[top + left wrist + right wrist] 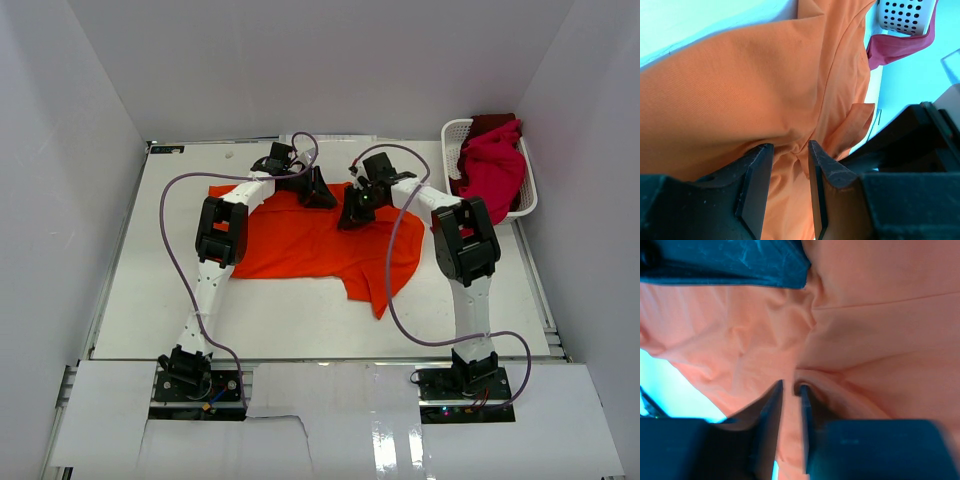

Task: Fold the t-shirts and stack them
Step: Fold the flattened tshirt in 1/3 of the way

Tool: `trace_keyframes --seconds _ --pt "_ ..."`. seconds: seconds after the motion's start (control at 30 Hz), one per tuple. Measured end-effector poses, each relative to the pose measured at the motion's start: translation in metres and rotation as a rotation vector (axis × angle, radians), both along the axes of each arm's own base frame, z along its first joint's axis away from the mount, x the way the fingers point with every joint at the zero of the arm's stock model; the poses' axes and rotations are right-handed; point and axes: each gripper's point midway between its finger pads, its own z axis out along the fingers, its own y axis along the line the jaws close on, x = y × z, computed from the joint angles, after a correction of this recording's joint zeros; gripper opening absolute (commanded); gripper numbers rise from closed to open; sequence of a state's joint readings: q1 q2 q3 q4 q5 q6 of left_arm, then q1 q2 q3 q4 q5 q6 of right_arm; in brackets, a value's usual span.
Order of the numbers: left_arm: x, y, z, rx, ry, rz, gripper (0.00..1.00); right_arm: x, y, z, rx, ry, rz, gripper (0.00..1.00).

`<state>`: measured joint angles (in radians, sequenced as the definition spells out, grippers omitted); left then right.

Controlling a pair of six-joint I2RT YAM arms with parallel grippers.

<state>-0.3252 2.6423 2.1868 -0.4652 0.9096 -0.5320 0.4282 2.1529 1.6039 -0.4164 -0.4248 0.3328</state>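
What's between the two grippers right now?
Only orange t-shirt cloth fills the narrow gap between the left gripper and right gripper; the top external view shows it.

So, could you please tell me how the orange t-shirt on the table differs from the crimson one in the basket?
The orange t-shirt lies spread on the table; the crimson t-shirt sits bunched in the white basket, draping over its rim. The left end effector and right end effector are both on the orange t-shirt, neither near the crimson t-shirt. Both are plain cloth, neither neatly folded.
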Motion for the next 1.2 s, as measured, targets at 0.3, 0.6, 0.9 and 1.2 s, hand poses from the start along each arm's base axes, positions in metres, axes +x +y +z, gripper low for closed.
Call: trace_keyframes --seconds 0.3,0.6,0.9,1.2 --pt "0.0 0.0 0.0 0.0 0.001 -0.001 0.46 -0.015 0.001 0.009 0.007 0.01 -0.008 0.43" --pt "-0.001 0.0 0.0 0.003 0.009 -0.001 0.46 -0.002 -0.011 0.076 0.027 -0.168 -0.026 0.43" --pt "-0.003 0.006 0.0 0.016 0.02 0.005 0.46 0.032 -0.066 0.065 -0.045 -0.223 -0.082 0.41" --pt "-0.006 0.018 -0.001 0.037 0.05 0.016 0.46 0.081 -0.101 0.034 -0.031 -0.219 -0.118 0.4"
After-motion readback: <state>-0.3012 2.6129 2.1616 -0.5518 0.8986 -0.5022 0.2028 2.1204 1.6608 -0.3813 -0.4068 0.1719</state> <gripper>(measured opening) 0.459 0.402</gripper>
